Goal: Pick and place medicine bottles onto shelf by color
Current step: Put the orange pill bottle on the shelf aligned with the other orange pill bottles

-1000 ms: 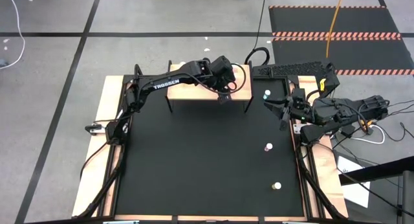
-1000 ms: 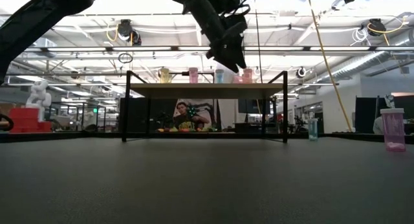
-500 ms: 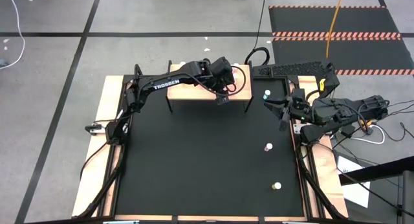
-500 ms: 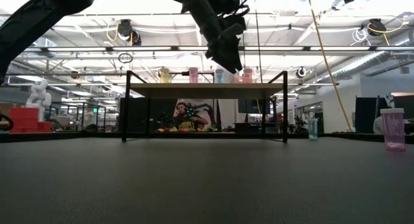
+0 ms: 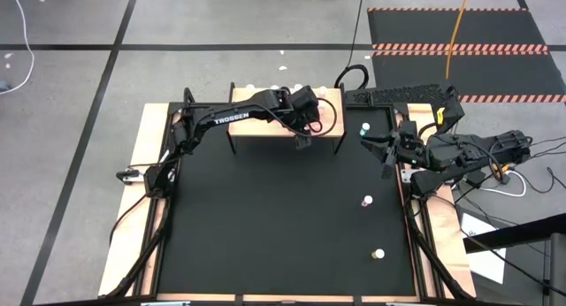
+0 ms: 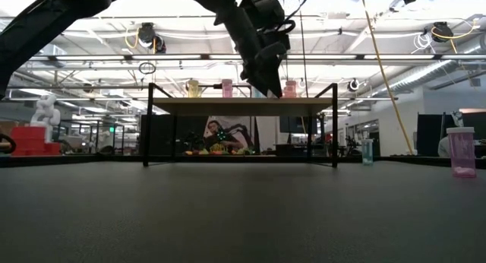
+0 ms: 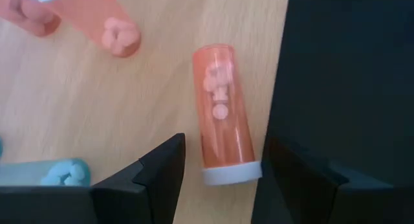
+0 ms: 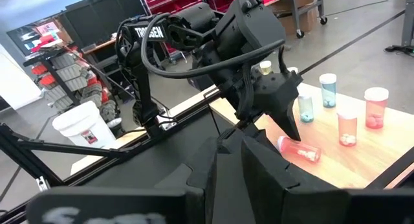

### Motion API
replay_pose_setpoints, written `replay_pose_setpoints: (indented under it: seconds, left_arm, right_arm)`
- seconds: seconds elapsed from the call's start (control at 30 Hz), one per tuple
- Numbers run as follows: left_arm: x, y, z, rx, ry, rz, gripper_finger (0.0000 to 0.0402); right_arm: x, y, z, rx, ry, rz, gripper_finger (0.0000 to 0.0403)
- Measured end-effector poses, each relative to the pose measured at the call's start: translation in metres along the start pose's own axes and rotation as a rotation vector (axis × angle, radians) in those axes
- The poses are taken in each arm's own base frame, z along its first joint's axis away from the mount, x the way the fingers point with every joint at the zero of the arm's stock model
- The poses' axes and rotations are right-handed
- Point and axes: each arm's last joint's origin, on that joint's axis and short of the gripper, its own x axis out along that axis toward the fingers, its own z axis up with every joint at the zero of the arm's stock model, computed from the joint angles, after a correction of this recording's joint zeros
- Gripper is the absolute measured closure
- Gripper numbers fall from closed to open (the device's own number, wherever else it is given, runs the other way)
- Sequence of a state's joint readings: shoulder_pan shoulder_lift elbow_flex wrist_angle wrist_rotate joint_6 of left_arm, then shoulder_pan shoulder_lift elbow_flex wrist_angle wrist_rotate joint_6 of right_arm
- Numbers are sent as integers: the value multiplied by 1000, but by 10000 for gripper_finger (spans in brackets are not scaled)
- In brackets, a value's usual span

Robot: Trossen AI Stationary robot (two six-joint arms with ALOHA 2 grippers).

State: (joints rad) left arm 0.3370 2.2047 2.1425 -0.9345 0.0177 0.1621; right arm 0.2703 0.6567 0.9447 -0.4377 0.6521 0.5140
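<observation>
A pink medicine bottle (image 7: pixel 222 107) lies on its side on the light-wood shelf (image 7: pixel 116 107), near the shelf's front right edge, white cap (image 7: pixel 230 174) toward my left gripper. My left gripper (image 7: pixel 223 160) hangs open just over it, slanting down, one finger on each side of the cap end with gaps showing. The same bottle (image 8: pixel 299 150) shows under the fingers in the right wrist view. Other bottles stand upright on the shelf (image 5: pixel 329 122): blue-green ones (image 8: pixel 328 89) and pink ones (image 8: pixel 375 107). My right gripper (image 5: pixel 386 156) waits shut at the table's right edge.
Three bottles stand on the black table toward its right side: one far (image 5: pixel 364 127), one in the middle (image 5: pixel 367 201), one near (image 5: pixel 378 253). The shelf (image 6: pixel 243 105) stands on thin black legs (image 6: pixel 335 126) at the table's far edge. A person sits in the room behind.
My left gripper has come down toward the shelf top, tipping a little steeper, and now hangs just above the lying pink bottle. Its fingers stay open.
</observation>
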Motion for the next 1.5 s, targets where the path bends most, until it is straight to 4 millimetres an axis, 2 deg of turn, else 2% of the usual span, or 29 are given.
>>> replay_pose_setpoints:
  seconds: [0.2, 0.4, 0.47, 0.6, 0.7, 0.8, 0.9, 1.0, 1.13, 1.27, 1.4, 1.5]
  left_arm:
    - [0, 0, 0, -6, 2, 19, 192]
    - [0, -1, 0, -1, 2, 13, 279]
    - [0, -1, 0, -1, 1, 9, 295]
    - [-1, 0, 1, 3, 1, 10, 295]
    - [-6, -2, 1, 25, 1, 18, 266]
    - [-20, -7, 5, 90, -25, 30, 241]
    - [-37, -18, 8, 188, -59, 13, 237]
    - [-48, -27, 10, 270, -80, -1, 251]
    - [-61, -31, 12, 296, -103, 19, 283]
    - [-74, -29, 11, 221, -106, 34, 299]
    - [-78, -23, 12, 148, -134, 44, 286]
    - [-66, -17, 11, 129, -121, 50, 258]
  right_arm:
    - [0, 0, 0, -1, 0, 0, 339]
    - [0, -1, -1, -10, 9, -8, 339]
    - [2, -2, -5, -38, 29, -42, 339]
    - [12, -6, -25, -90, 85, -90, 339]
    - [25, -6, -40, -112, 123, -97, 339]
    - [43, -2, -50, -205, 190, -81, 328]
    - [64, 6, -55, -326, 225, -66, 297]
    - [80, 13, -50, -443, 184, -124, 259]
    - [95, 6, -44, -537, 168, -248, 217]
    - [108, -8, -33, -527, 221, -168, 201]
    - [128, -28, -27, -547, 339, -109, 203]
    - [139, -38, -17, -593, 361, -92, 207]
